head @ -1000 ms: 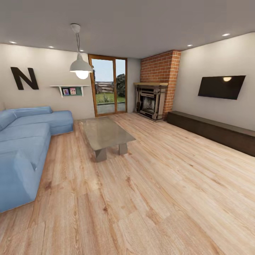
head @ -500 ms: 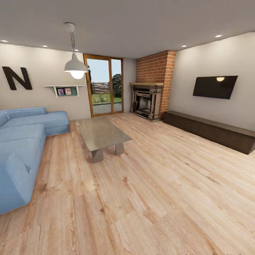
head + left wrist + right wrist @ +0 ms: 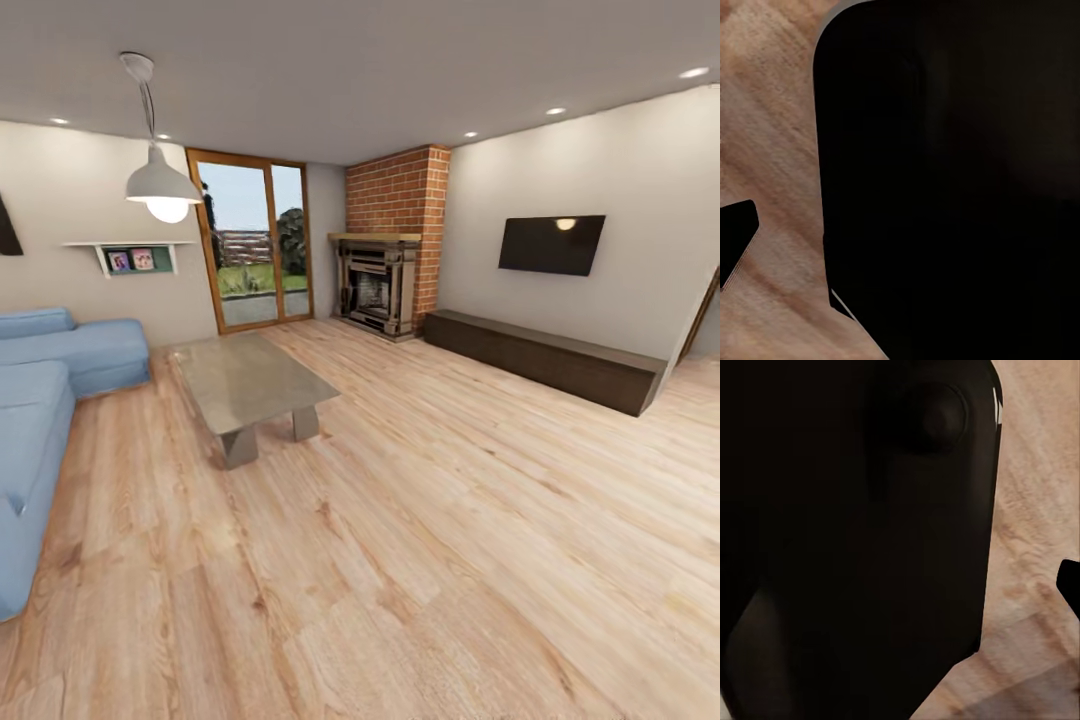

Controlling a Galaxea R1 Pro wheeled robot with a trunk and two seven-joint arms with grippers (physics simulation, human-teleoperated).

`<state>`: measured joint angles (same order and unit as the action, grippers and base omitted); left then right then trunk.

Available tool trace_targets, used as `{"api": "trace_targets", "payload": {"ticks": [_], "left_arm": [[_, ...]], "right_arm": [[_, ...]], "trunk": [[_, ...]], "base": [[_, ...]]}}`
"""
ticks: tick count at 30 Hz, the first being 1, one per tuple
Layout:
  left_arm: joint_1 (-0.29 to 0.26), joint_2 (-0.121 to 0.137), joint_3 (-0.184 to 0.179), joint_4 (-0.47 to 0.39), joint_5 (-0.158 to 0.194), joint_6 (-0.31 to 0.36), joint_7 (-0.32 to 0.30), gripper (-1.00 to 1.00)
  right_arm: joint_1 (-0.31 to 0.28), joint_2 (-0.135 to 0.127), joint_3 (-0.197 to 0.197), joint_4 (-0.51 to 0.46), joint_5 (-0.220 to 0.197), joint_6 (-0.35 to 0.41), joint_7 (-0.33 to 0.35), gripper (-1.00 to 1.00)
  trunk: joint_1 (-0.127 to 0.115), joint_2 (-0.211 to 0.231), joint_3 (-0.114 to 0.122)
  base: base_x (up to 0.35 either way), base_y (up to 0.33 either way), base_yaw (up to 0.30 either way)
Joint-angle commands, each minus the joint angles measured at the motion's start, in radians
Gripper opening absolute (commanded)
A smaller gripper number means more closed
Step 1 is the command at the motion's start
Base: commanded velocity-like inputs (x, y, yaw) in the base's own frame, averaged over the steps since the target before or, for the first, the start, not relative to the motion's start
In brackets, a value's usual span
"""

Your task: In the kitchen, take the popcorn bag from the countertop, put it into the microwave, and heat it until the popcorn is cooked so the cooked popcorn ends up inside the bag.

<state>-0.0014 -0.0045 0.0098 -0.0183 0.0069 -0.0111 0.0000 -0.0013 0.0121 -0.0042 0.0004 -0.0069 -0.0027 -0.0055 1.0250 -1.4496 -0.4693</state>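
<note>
Rightward camera rotation is shifting the whole living room toward the left of the head view, with the wall letter now nearly cut off. Wooden flooring (image 3: pixel 450 560) is spreading across the foreground; a blue sofa (image 3: pixel 40 400) is sitting left, a glass-topped coffee table (image 3: pixel 245 385) beside it, a brick fireplace (image 3: pixel 385 270) and wall-mounted television (image 3: pixel 552 244) beyond. Dark robot bodywork (image 3: pixel 952 187) is blocking both wrist views, so whether either gripper is open or closed cannot be told. No task object is appearing here.
</note>
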Motion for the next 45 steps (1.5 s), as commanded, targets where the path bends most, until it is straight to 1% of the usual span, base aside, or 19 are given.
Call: {"api": "trace_targets", "payload": {"ticks": [1, 20, 36, 45], "left_arm": [[0.000, 0.000, 0.001, 0.000, 0.001, -0.001, 0.000, 1.00], [0.000, 0.000, 0.001, 0.000, 0.001, -0.001, 0.000, 1.00], [0.000, 0.000, -0.001, 0.000, 0.001, -0.001, 0.000, 1.00], [0.000, 0.000, -0.001, 0.000, 0.001, 0.000, 0.000, 1.00]], "right_arm": [[0.000, 0.000, 0.000, 0.000, -0.001, 0.000, -0.001, 1.00], [0.000, 0.000, 0.000, 0.000, -0.001, 0.000, -0.001, 1.00], [0.000, 0.000, 0.000, 0.000, -0.001, -0.002, -0.001, 1.00], [0.000, 0.000, 0.000, 0.000, -0.001, -0.002, -0.001, 1.00]], "trunk": [[0.000, 0.000, -0.001], [0.000, 0.000, -0.001], [0.000, 0.000, -0.001], [0.000, 0.000, -0.001]], "base": [[0.000, 0.000, -0.249], [0.011, 0.000, -0.258], [0.197, 0.000, -0.262], [0.277, 0.000, -0.262]]}}
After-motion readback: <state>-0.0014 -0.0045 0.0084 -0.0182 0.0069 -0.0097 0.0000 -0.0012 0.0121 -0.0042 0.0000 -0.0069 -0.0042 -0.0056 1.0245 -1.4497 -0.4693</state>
